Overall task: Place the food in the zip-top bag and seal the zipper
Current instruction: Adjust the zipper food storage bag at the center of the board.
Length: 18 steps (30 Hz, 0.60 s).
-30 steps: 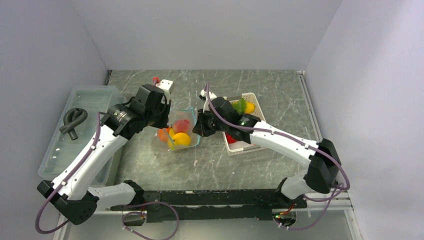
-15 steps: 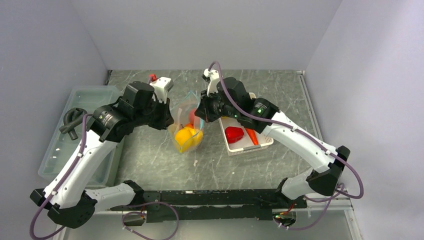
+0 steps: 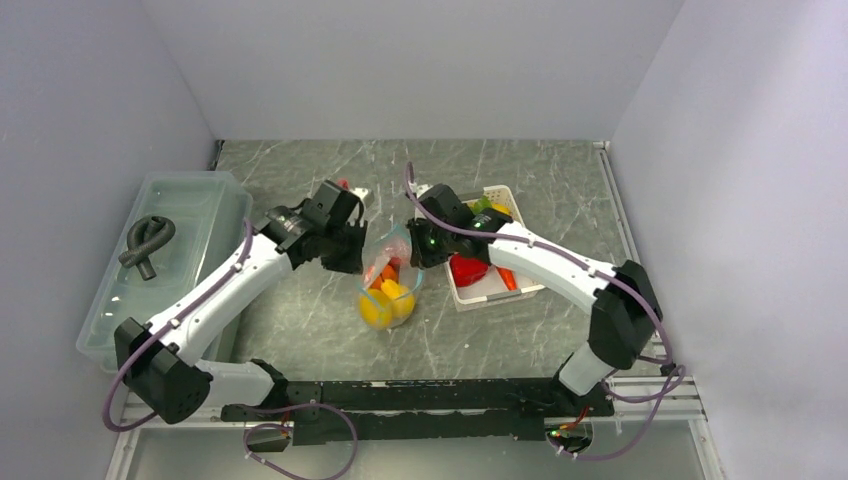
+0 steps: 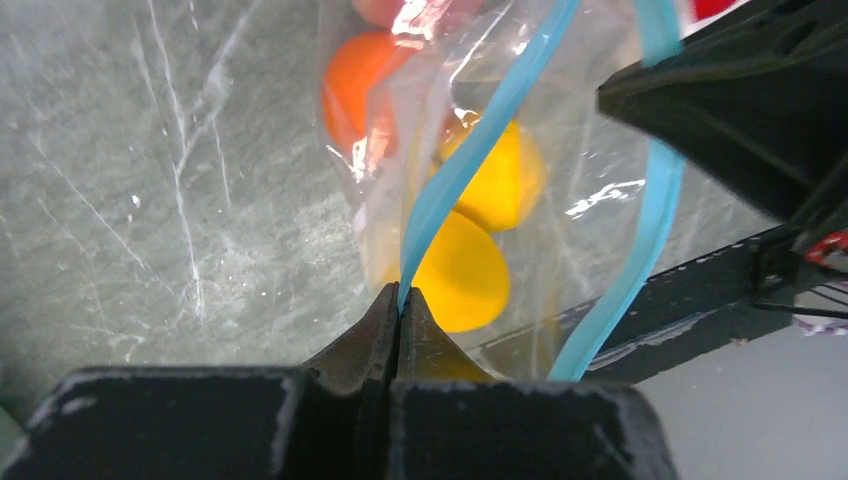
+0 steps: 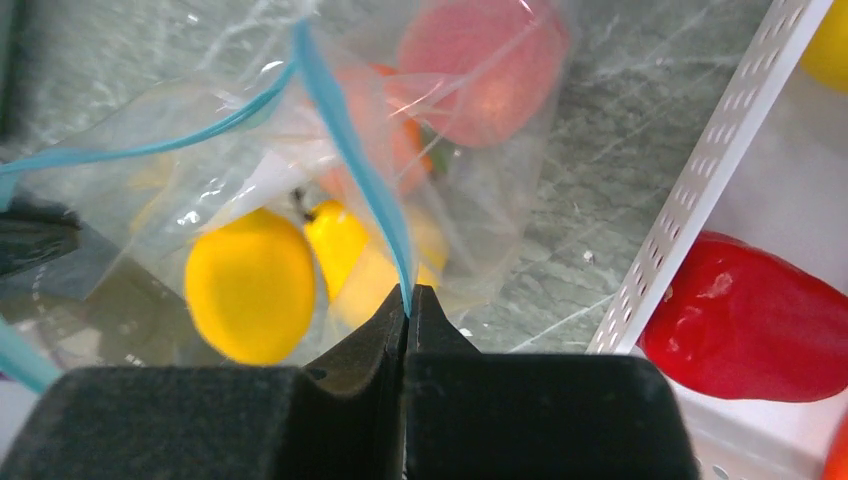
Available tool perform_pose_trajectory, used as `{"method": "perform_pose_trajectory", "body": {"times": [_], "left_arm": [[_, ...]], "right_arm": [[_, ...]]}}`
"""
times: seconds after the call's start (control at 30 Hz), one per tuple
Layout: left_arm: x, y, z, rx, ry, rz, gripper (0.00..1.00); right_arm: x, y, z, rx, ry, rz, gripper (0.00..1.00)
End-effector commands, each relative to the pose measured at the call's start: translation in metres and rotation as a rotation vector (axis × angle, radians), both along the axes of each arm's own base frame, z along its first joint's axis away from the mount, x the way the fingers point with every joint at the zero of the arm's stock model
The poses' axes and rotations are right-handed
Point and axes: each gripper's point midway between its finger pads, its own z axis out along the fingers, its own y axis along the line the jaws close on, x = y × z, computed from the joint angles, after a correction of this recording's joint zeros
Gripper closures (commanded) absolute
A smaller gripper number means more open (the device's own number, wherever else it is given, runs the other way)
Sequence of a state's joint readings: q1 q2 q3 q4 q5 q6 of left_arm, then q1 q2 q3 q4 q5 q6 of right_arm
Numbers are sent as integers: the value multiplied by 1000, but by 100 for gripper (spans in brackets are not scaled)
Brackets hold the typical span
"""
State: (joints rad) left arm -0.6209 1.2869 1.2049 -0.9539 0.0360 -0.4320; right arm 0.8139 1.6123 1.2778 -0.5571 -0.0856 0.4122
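Note:
The clear zip-top bag hangs between my two grippers, with yellow fruits and orange fruits low inside it. My left gripper is shut on the teal-blue zipper at one end of the mouth. Below it show two yellow fruits and an orange fruit. My right gripper is shut on the zipper at the other end, above a yellow fruit and a pink-red fruit. The two zipper strips stand apart, so the mouth is open. I cannot tell whether the bag's bottom touches the table.
A white perforated basket stands just right of the bag, holding a red pepper, a carrot, a green piece and a yellow fruit. A translucent lidded bin with a black hose on it lies along the left.
Both grippers, still pinching the bag's mouth, have lowered it and carried it nearer and slightly right. The fruits have moved along with the bag.

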Motion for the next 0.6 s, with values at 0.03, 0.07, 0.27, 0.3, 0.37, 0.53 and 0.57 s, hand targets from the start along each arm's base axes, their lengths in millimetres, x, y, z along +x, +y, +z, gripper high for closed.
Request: {"method": "perform_pose_trajectory", "body": {"times": [0.03,0.07,0.27,0.3,0.37,0.53,0.57], "left_arm": [[22,-11,106,-159,-260,-8,100],[21,-10,120,-168,-284,-11,100],[21,-8,143,-185,-330,-13,100],[22,-8,135,-178,-318,-8,100],[27,-10,114,-161,-292,6,100],[34,-20,34,-103,-150,28,100],[34,-21,23,-90,-121,31,100]], "right_arm": [[11,10,122,207,-222,-3,100],[10,9,136,226,-243,-2,100],[2,8,172,303,-297,8,100],[3,9,164,292,-286,1,100],[4,18,135,278,-233,13,100],[4,31,35,155,-56,21,100],[5,31,27,136,-45,19,100]]}}
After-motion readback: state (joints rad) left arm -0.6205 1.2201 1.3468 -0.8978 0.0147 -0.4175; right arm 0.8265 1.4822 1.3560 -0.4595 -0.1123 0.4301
